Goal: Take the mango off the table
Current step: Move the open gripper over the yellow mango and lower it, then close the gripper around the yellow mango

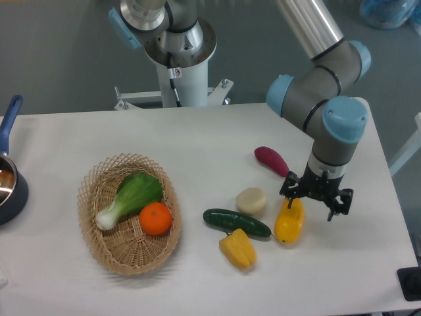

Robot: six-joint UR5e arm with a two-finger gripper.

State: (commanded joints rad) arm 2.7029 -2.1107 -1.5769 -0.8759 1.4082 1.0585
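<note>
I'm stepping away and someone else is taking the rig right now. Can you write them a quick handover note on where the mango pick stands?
Gripper: open, empty, fingers pointing down, over the upper end of the mango.
Mango: lying on the table, not lifted, next to the tip of the cucumber and right of the pale round potato-like item. The yellow bell pepper lies lower left of it; don't confuse the two.
Done: approach only.
Left: centre over the mango, descend, close, lift.
</note>
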